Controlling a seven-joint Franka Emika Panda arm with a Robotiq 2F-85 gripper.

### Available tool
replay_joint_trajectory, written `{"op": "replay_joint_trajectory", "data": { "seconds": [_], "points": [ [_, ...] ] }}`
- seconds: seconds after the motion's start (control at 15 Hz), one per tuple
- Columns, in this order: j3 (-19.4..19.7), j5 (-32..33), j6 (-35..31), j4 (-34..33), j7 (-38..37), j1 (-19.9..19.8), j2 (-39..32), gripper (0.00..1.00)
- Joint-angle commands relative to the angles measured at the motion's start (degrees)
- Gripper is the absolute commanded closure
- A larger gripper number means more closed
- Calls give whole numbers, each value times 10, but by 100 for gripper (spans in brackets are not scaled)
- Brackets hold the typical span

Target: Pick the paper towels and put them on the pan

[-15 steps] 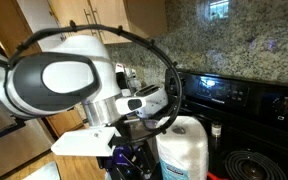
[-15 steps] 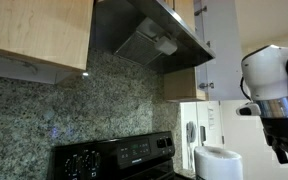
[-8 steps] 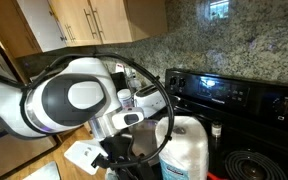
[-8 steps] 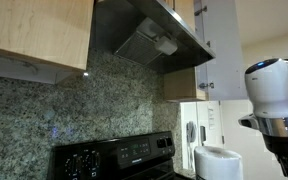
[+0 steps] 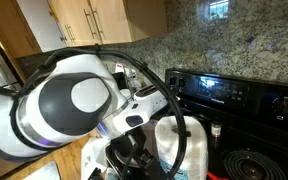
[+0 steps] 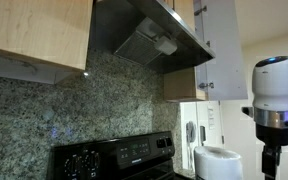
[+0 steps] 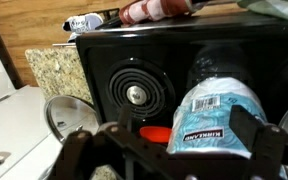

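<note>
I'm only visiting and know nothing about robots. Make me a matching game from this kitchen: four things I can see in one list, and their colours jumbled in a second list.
Things:
1. paper towels
2. coil burner
3. pan
4. wall cabinets

Colours:
a. black
b. light wood
c. white with blue print
d. grey, with a reddish handle

Pairs: 1-c, 2-a, 3-d, 4-b

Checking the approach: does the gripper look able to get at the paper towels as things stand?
Probably yes. In the wrist view the gripper is wide open, the paper towels lie just ahead with nothing between, though off toward one finger, so a sideways shift seems needed.
</note>
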State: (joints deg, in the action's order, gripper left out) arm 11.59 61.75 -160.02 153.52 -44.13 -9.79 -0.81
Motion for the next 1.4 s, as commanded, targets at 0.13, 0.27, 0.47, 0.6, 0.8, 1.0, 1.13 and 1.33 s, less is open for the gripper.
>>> {"op": "replay_joint_trajectory", "data": {
  "seconds": [0.13, 0.27, 0.47, 0.6, 0.8, 1.0, 1.13, 1.33],
  "points": [
    [-9, 193, -23, -23, -219, 11, 3, 0],
    [-15, 222, -50, -21, -234, 16, -10, 0],
    [-20, 240, -91, -26, -235, 19, -33, 0],
    [-21, 242, -106, -29, -231, 19, -45, 0],
    [-20, 224, -88, -21, -216, 19, -37, 0],
    [-20, 224, -88, -21, -216, 19, -37, 0],
    [-22, 232, -85, -19, -223, 23, -32, 0],
    [-26, 290, -88, -30, -296, 31, -5, 0]
  ]
}}
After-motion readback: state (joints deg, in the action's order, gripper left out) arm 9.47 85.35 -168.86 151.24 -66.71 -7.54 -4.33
